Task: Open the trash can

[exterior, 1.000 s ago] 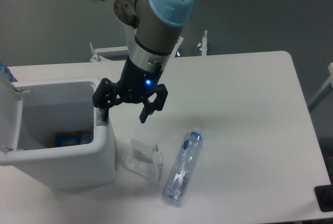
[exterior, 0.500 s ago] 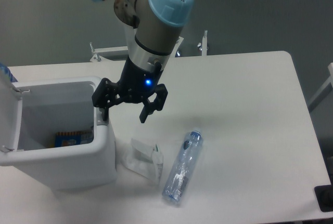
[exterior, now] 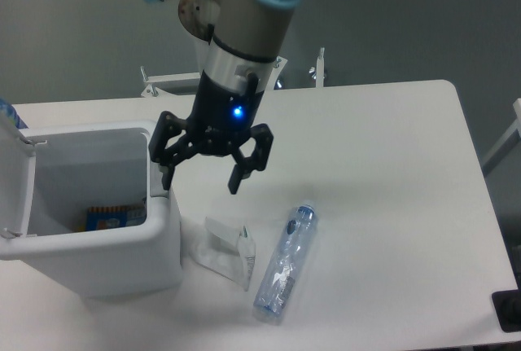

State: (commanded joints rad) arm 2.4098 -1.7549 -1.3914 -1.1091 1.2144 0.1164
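The white trash can (exterior: 122, 261) stands at the table's left front with its lid (exterior: 15, 180) swung up on the left side. Its inside shows, with a blue and orange packet (exterior: 114, 217) at the bottom. My gripper (exterior: 201, 178) hangs open just right of the can's right rim, nothing between its fingers. Its left finger (exterior: 165, 173) is close over the rim's grey strip; I cannot tell if it touches.
A clear plastic bottle (exterior: 284, 263) with a blue cap lies on the table right of the can. A crumpled clear wrapper (exterior: 225, 251) lies between bottle and can. The white table (exterior: 383, 172) ends at the right and front.
The gripper has shifted slightly right and up and turned a little. The can, lid, bottle and wrapper are where they were.
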